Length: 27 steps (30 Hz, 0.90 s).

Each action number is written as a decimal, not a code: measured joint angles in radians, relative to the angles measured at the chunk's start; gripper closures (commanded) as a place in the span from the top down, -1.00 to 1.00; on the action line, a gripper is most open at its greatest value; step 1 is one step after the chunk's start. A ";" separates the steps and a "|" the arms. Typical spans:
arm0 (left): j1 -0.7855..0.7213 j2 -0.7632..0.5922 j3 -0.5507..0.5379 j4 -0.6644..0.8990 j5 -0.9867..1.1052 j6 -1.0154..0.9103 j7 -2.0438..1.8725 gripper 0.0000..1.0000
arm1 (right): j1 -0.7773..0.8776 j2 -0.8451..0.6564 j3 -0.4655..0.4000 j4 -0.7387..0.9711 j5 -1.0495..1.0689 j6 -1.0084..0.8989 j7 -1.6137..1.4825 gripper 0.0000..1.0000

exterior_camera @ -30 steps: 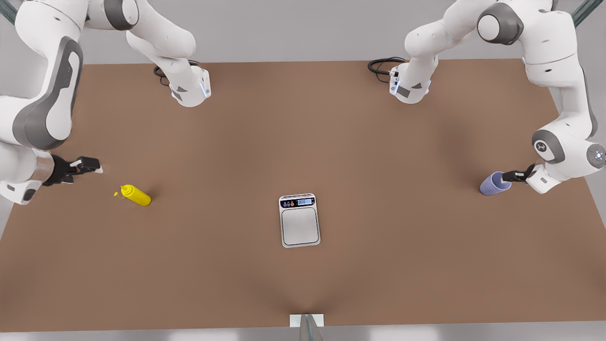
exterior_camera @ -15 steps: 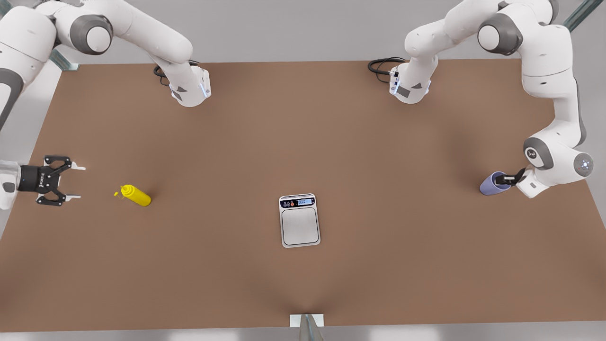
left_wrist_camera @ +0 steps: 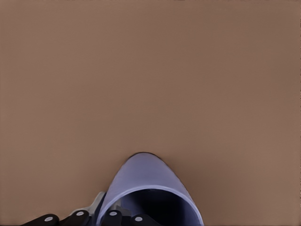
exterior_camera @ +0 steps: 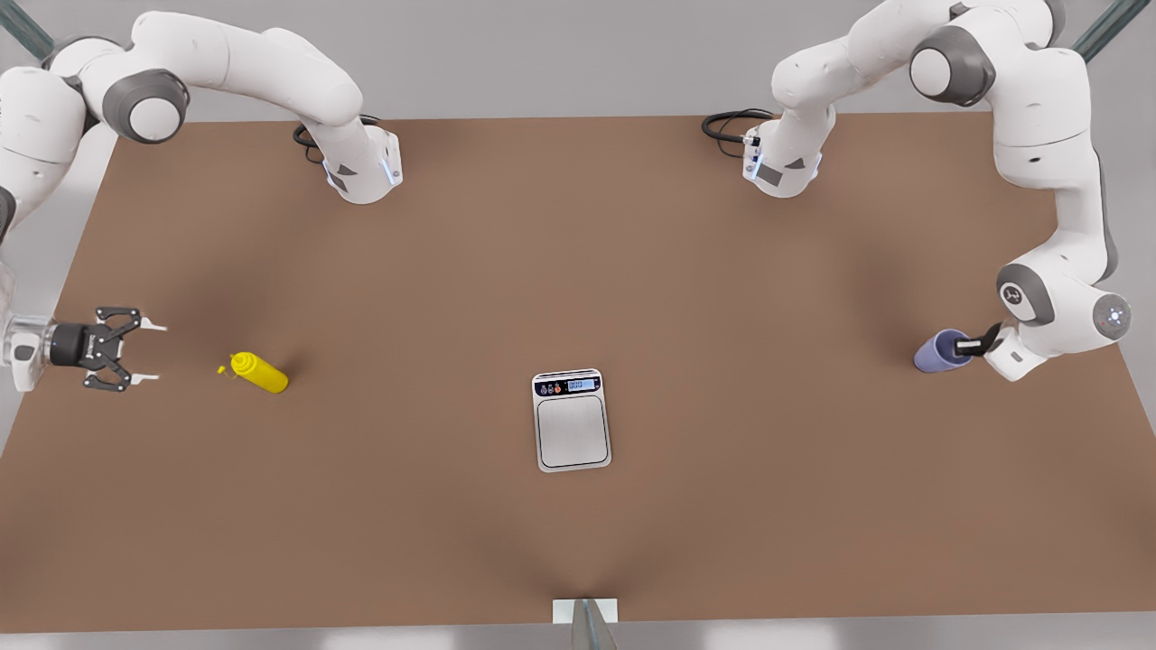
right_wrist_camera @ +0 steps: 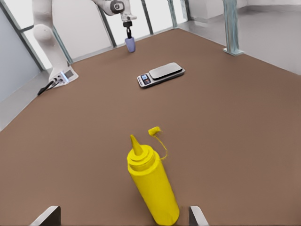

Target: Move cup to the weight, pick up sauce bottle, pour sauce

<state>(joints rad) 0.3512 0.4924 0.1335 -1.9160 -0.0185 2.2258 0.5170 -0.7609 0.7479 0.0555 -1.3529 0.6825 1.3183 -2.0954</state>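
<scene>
The left gripper point(exterior_camera: 968, 344) sat at the front view's right, its fingers clamped on the rim of the cup point(exterior_camera: 935, 351), one finger inside the dark mouth and one outside, as the left wrist view showed point(left_wrist_camera: 148, 190). The cup still stood on the table point(exterior_camera: 722, 506), its base pointing away from the wrist.

The right gripper point(exterior_camera: 152, 352) hovered at the front view's left with its jaws spread wide. The bottle point(exterior_camera: 259, 372) stood just ahead of its fingertips, apart from them and in line with the gap; in the right wrist view the bottle point(right_wrist_camera: 151, 183) rose between the two fingertips point(right_wrist_camera: 47, 215), nozzle up. A small yellow cap point(right_wrist_camera: 154, 131) on a thin tether hung beside the nozzle.

The scale point(exterior_camera: 571, 420) lay flat mid-table, well apart from both grippers, roughly between them, its plate bare and its dark display strip at the end nearer the arm bases.
</scene>
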 measured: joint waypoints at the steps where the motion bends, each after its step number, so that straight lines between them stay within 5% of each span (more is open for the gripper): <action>1: -0.003 0.000 -0.001 0.010 0.002 -0.002 0.000 -0.57 | 0.006 0.005 0.000 -0.006 0.033 0.044 0.000 1.00; 6: -0.062 -0.065 -0.001 0.014 0.037 -0.013 -0.076 -0.57 | 0.002 0.056 0.001 -0.034 0.089 0.065 -0.048 1.00; 13: -0.567 -0.180 -0.021 0.046 0.031 -0.114 -0.876 -0.57 | 0.009 0.082 0.001 -0.051 0.111 0.050 -0.184 1.00; 19: -0.634 0.050 -0.413 0.358 -0.051 -0.112 -1.927 -0.57 | 0.018 0.129 0.001 -0.048 0.132 0.055 -0.227 1.00; 27: -0.805 0.394 -0.497 0.787 0.113 -0.109 -2.218 -0.57 | 0.062 0.183 0.000 -0.051 0.171 0.085 -0.297 1.00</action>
<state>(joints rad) -0.4540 0.8867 -0.3636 -1.1285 0.0946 2.1170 -1.7006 -0.6987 0.9310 0.0559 -1.4041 0.8537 1.4036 -2.3927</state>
